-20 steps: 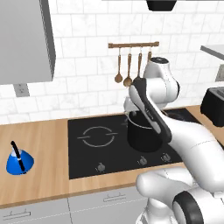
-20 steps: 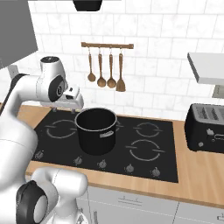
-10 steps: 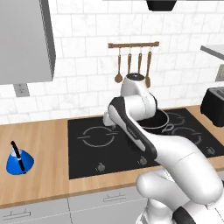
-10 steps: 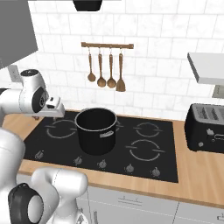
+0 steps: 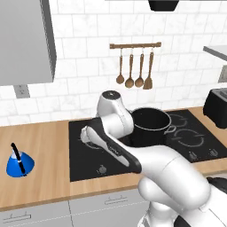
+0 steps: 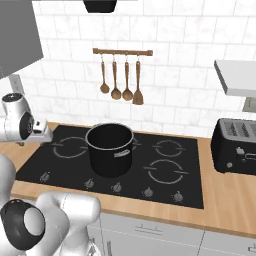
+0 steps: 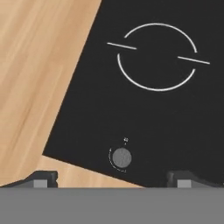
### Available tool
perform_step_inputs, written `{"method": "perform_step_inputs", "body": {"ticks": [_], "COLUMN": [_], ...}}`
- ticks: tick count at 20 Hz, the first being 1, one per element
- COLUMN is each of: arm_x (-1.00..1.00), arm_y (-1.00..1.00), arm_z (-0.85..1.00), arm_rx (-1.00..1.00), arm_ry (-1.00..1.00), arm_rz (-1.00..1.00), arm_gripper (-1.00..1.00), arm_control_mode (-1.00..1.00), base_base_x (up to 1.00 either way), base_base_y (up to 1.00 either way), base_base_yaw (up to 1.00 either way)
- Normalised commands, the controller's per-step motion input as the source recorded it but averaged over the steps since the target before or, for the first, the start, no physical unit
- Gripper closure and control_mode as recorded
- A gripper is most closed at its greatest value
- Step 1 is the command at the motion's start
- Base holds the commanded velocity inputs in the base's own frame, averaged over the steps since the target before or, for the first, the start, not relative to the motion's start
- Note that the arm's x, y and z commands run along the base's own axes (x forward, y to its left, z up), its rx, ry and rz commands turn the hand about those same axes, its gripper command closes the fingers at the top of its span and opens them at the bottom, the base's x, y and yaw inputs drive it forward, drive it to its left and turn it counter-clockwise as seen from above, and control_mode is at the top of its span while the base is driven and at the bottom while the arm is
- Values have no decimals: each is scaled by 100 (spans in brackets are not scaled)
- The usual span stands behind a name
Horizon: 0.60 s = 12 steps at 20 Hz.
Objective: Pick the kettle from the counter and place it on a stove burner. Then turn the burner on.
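The small blue kettle with its black handle stands on the wooden counter, far left of the cooktop. My gripper hovers over the left part of the black cooktop, well to the right of the kettle. Its fingertips stand wide apart, open, with nothing between them. Below the hand lie the front left stove burner and a round grey knob. The hand also shows in the left base view, and at the left edge of the right base view as the hand.
A big black pot stands on the cooktop near its middle. A black toaster sits at the counter's right end. Wooden utensils hang on a rail on the tiled wall. Free burners lie right of the pot.
The arm has swung left, from beside the pot to over the cooktop's left burner, nearer the kettle. The kettle and pot have not moved.
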Motion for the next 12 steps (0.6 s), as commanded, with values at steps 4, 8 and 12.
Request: {"method": "perform_step_inputs", "body": {"ticks": [4, 8, 12], "arm_x": [0, 0, 0], "arm_y": [100, 100, 100], "arm_z": [-10, -1, 0], "arm_rx": [0, 0, 0], "arm_ry": [9, 6, 5], "arm_rz": [8, 7, 7], "arm_gripper": [-100, -100, -100], "arm_control_mode": [-100, -100, -100], "base_base_x": [0, 0, 0], "base_base_y": [0, 0, 0], "base_base_yaw": [0, 0, 0]}}
